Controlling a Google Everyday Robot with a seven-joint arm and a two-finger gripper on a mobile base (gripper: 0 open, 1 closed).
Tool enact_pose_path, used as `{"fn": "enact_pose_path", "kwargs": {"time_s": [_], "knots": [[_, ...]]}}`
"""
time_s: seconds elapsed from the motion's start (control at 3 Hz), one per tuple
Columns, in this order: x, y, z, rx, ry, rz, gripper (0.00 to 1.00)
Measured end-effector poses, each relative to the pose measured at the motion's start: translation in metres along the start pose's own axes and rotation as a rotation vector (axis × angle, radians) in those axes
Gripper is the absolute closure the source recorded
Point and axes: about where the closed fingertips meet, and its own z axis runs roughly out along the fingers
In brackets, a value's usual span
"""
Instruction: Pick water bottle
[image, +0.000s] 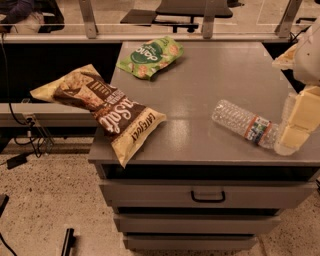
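Note:
The water bottle is clear and ribbed, with a red-white-blue label band near its neck. It lies on its side on the right part of the grey cabinet top, neck pointing right and towards the front. My gripper, cream-coloured, comes in from the right edge of the view and sits at the bottle's neck end. It covers the cap, and the bottle's body stretches out to its left.
A brown and yellow snack bag overhangs the cabinet's front left corner. A green snack bag lies at the back left. Drawers with a dark handle are below the top. A rail and chairs stand behind.

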Motion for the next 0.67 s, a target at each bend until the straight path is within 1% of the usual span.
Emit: {"fn": "enact_pose_path", "kwargs": {"time_s": [0.33, 0.67], "knots": [[0.0, 0.0, 0.0, 0.0, 0.0, 0.0, 0.0], [0.0, -0.013, 0.025, -0.013, -0.01, 0.007, 0.0]]}}
